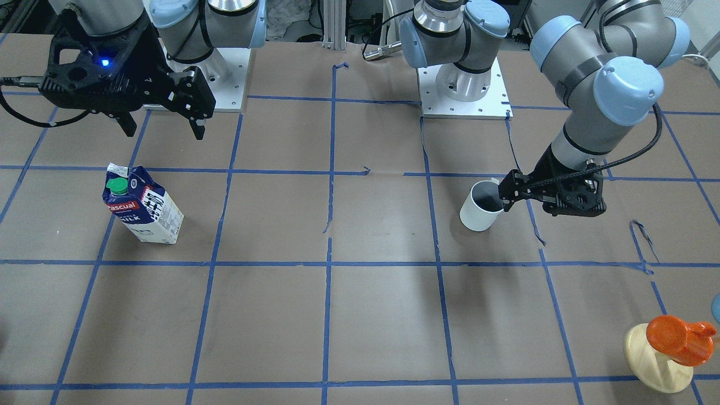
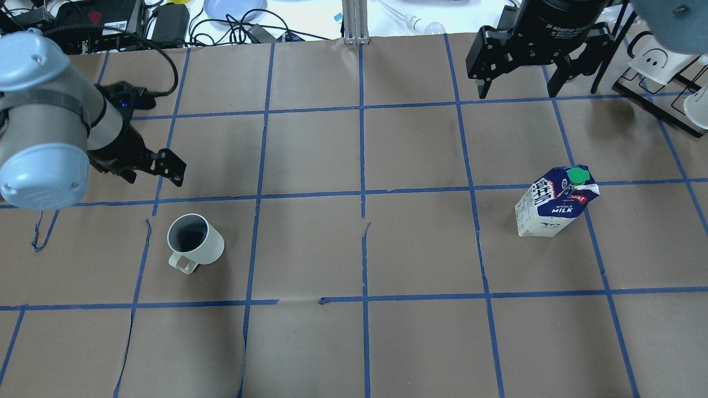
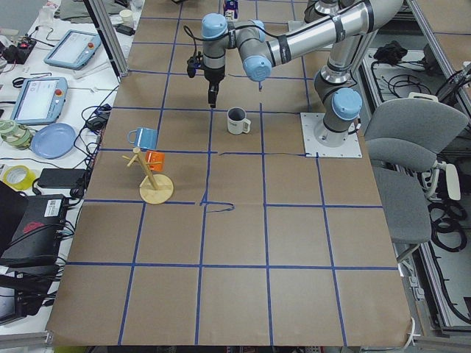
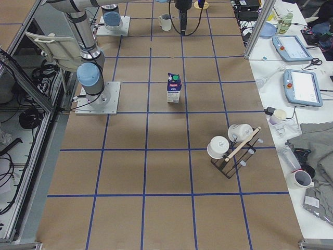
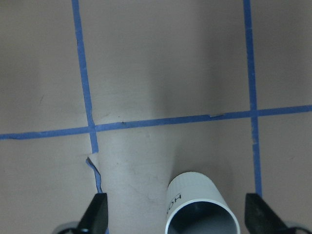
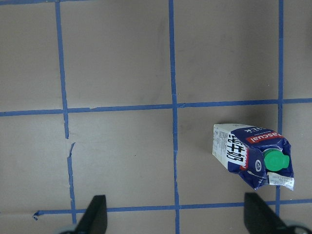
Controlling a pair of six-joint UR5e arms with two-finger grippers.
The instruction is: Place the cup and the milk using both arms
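The white cup [image 2: 202, 243] with a dark grey inside stands upright on the left side of the table, handle toward the robot; it also shows in the front view [image 1: 478, 211]. My left gripper [image 2: 155, 171] hovers open just beyond it. In the left wrist view the cup [image 5: 202, 204] lies low between the spread fingers [image 5: 97, 214]. The blue and white milk [image 2: 553, 204] with a green cap stands on the right side. My right gripper [image 2: 517, 83] hangs open, high and beyond the carton, which shows in the right wrist view [image 6: 248, 153].
A wooden stand with an orange cup [image 1: 675, 343] is at the table's far edge on my left, with a blue mug [image 3: 143, 137] on it. A rack with white mugs [image 4: 231, 148] stands far right. Blue tape lines grid the brown table [image 2: 359, 249].
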